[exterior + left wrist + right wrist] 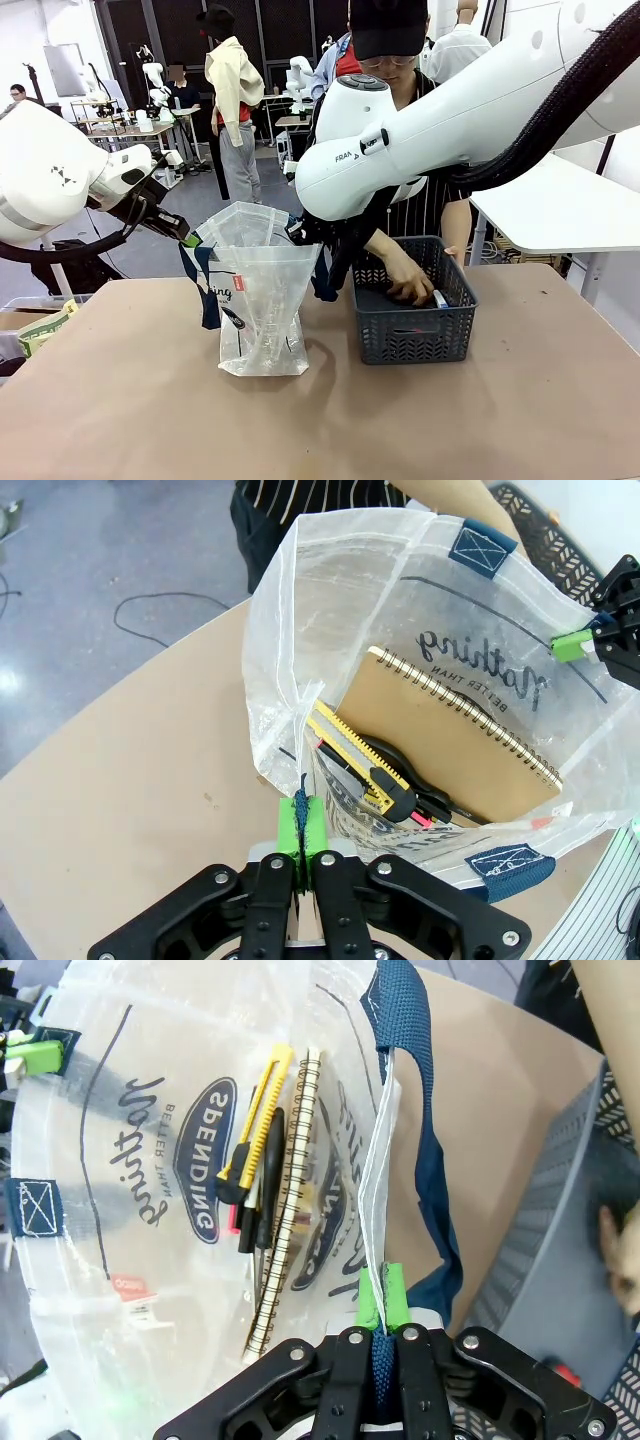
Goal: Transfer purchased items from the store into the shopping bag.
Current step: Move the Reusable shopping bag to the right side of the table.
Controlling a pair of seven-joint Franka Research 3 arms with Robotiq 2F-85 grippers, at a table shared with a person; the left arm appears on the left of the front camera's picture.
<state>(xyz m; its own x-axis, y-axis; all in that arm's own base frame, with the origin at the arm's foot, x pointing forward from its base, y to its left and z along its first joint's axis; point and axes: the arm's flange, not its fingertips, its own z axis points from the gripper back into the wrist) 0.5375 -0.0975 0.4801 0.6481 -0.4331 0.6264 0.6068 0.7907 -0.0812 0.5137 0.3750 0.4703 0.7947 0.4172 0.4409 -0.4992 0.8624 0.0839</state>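
Two tools, the left tool (303, 852) and the right tool (380, 1305), clench opposite edges of the shopping bag (265, 290), holding its mouth open upward, while the person's hand (408, 283) reaches a blue-ended item (440, 298) in the basket (415, 340) just beside the bag on the right tool's side.

Upright shopping bag (265, 290) holds notebook (450, 740), yellow cutter (360, 755), beside grey basket (415, 340).

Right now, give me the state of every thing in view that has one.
shopping bag: upright on the table, mouth held open.
left tool: shut on the shopping bag's rim.
right tool: shut on the bag's rim at a navy strap.
basket: on the table, a person's hand reaching inside.
notebook: closed, inside the bag.
yellow cutter: inside the bag, beside the notebook.
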